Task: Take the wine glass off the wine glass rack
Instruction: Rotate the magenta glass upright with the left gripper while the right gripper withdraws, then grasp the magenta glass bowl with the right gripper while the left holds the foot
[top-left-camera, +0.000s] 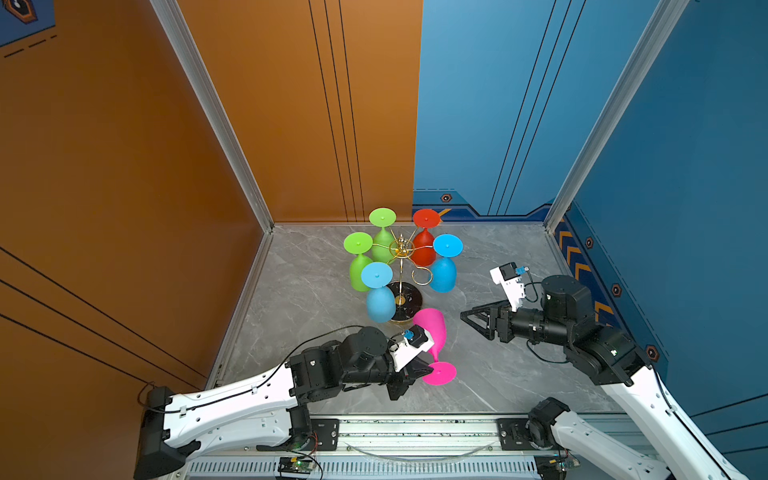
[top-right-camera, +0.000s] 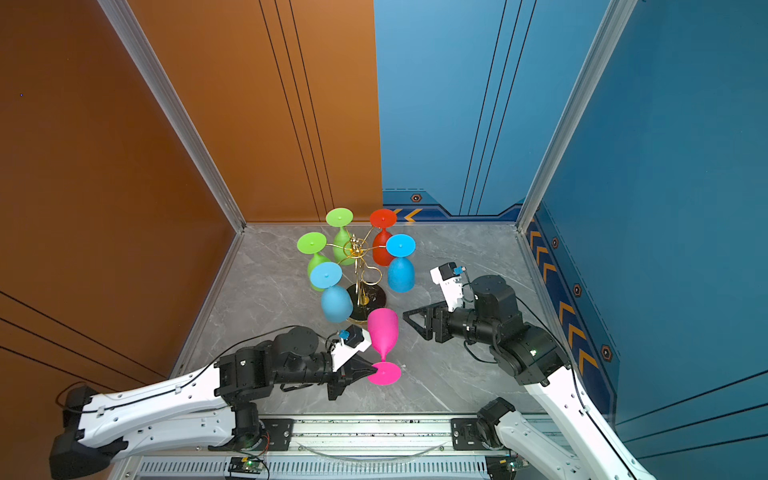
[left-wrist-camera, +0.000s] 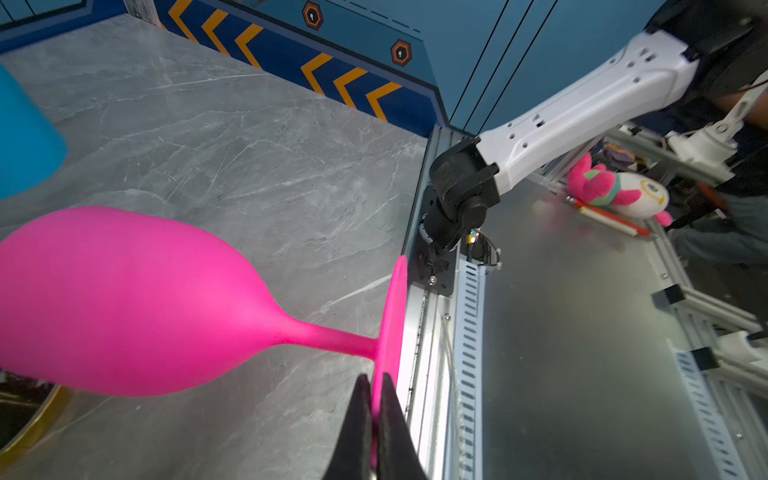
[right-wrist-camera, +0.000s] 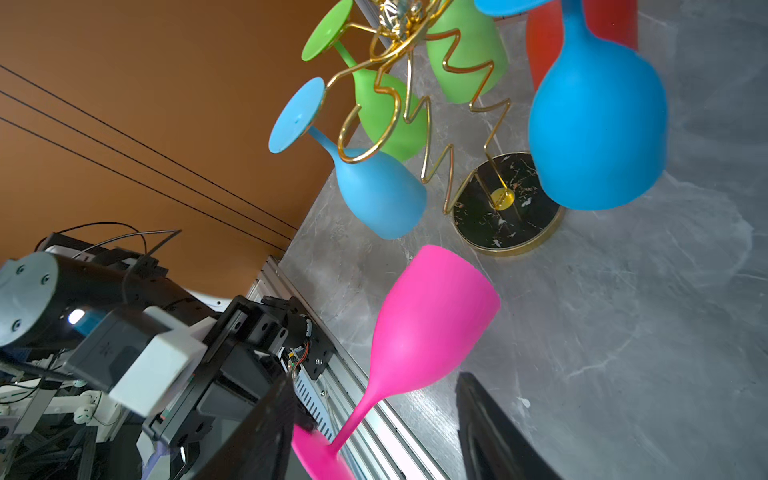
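Marble tabletop (top-left-camera: 519, 374): wine glass (top-left-camera: 432, 328) is pinched by foot rim in left gripper (top-left-camera: 424, 371), 6 o'clock of rack (top-left-camera: 409, 301); right gripper (top-left-camera: 464, 317) spread wide, empty; slip is risked from thin pinch.

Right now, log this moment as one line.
pink glass: off rack, tilted | left end effector: shut on its foot | right end effector: open, empty | rack: five glasses hanging

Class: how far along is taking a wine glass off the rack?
Done: the matte pink wine glass is off the gold wire rack with the round black base. In hand: the left gripper pinches the glass's foot; the right gripper is open, apart. Left: perhaps setting it down.
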